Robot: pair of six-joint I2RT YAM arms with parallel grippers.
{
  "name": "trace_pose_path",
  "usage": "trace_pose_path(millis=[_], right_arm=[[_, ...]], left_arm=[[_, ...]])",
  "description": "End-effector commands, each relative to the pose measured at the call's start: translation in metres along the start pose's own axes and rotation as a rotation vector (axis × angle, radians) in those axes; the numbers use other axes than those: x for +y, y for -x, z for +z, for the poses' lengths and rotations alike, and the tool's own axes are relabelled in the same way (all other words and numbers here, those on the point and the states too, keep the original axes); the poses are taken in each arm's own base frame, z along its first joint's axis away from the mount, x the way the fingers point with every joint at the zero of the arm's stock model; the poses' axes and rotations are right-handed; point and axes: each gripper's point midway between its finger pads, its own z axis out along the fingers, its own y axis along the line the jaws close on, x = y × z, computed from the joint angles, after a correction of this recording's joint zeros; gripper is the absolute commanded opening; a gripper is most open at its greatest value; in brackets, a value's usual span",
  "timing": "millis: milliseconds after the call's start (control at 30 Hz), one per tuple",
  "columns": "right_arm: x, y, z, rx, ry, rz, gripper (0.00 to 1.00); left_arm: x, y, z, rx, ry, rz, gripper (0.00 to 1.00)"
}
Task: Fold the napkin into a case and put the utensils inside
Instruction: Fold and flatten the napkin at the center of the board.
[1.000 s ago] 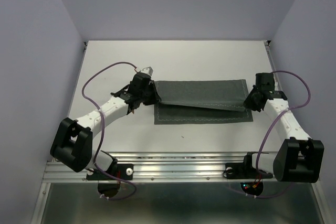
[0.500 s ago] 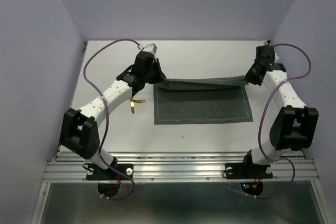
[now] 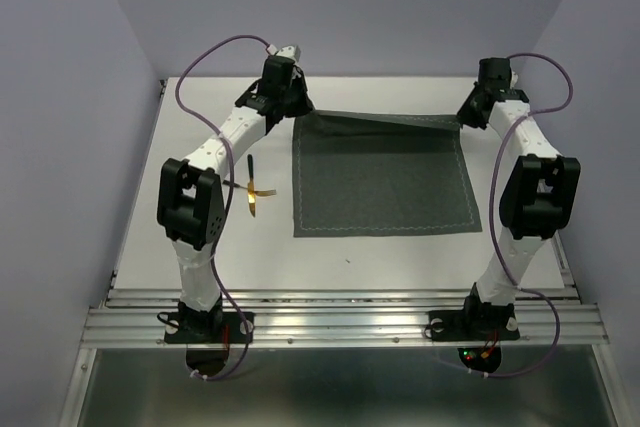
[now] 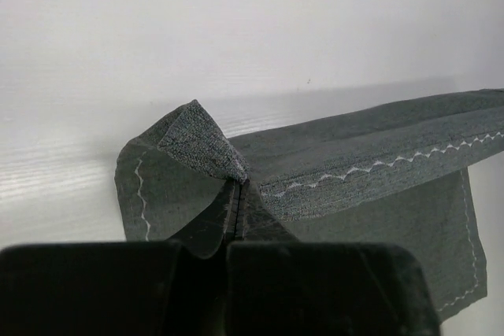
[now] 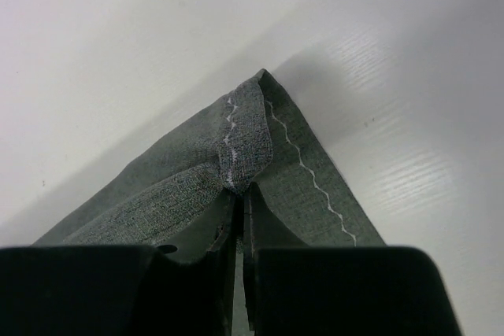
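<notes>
In the top external view, the dark grey-green napkin (image 3: 385,187) is seen spread on the white table (image 3: 400,257), between the two arms and towards the far side. Its near edge and most of its surface lie flat, while its far edge is held up at both corners. The far left corner is pinched by the left hand (image 3: 298,107), and the far right corner by the right hand (image 3: 465,115), so that the far hem is stretched between them. The gold-coloured utensils (image 3: 252,189) are seen lying crossed on the table, to the left of the napkin and apart from it, just beside the left arm (image 3: 205,187). In the left wrist view, the left hand (image 4: 236,194) is shown closed on the corner of the napkin (image 4: 378,171): its dark fingers (image 4: 315,289) are pressed together, and a small peak of cloth is bunched above them. The light stitched line (image 4: 346,172) is seen running away to the right along the hem, above the table (image 4: 236,37). In the right wrist view, the right hand (image 5: 240,198) is likewise shown clamped on the napkin (image 5: 307,186), with the cloth gathered into a narrow fold between the nearly meeting fingers (image 5: 315,289). The corner is raised above the table (image 5: 118,53), on which its shadow is cast.
</notes>
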Motion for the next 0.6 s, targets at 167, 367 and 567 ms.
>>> trace_pose_path(millis=[167,367,567], right_arm=[[-0.009,0.015,0.006,-0.051,-0.024,-0.007,0.01],[-0.044,-0.016,-0.015,-0.004,-0.065,-0.009,0.01],[-0.067,-0.063,-0.035,0.05,-0.07,0.006,0.01]], left_arm=[[0.021,0.019,0.013,0.016,0.038,0.046,0.0],[0.025,-0.007,-0.012,0.062,0.034,0.024,0.0],[0.026,-0.05,-0.045,0.109,0.021,0.01,0.0]])
